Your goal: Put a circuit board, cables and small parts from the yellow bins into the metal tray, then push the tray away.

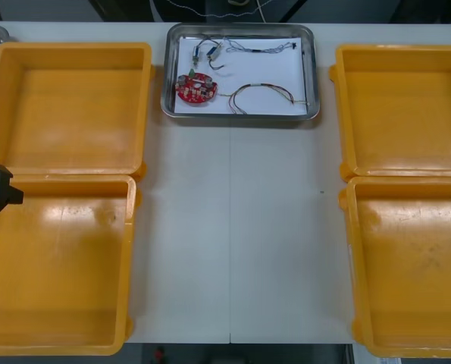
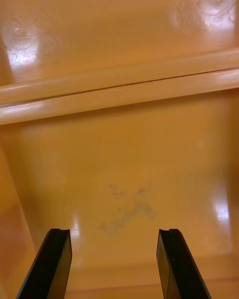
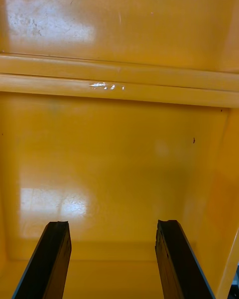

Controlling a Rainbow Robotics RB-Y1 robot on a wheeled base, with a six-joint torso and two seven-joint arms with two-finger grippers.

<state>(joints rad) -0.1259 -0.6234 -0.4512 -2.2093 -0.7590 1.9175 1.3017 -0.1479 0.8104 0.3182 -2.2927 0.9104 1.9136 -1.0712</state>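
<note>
Light table (image 1: 233, 250) with four yellow bins: left far bin (image 1: 66, 106), left near bin (image 1: 54, 265), right far bin (image 1: 403, 106), right near bin (image 1: 414, 273). On each side the two bins butt rim to rim. Tray (image 1: 314, 68) sits at the table's far edge between the two far bins, apart from both, and is white inside. Board (image 1: 195, 87) lies flat in the tray's near-left corner, close to the left wall. Red-yellow cable (image 1: 264, 91) loops along the tray's near side, right of the board and just apart from it. Thin cable (image 1: 259, 50) runs along the far side; can't tell its colour. Short bundle (image 1: 208, 53) lies at that cable's left end, beyond the board; too small to tell what it is. Left gripper (image 3: 112, 224) hangs over the left near bin's floor, released, fingers wide apart. Front view has it at the left edge, over the rim line where the left bins meet. Right gripper (image 2: 113, 231) hangs over the right near bin's floor, also released, fingers wide apart, with a grey scuff (image 2: 127, 212) on the floor just ahead of the tips. Front view has it at the right edge, over the right near bin.
</note>
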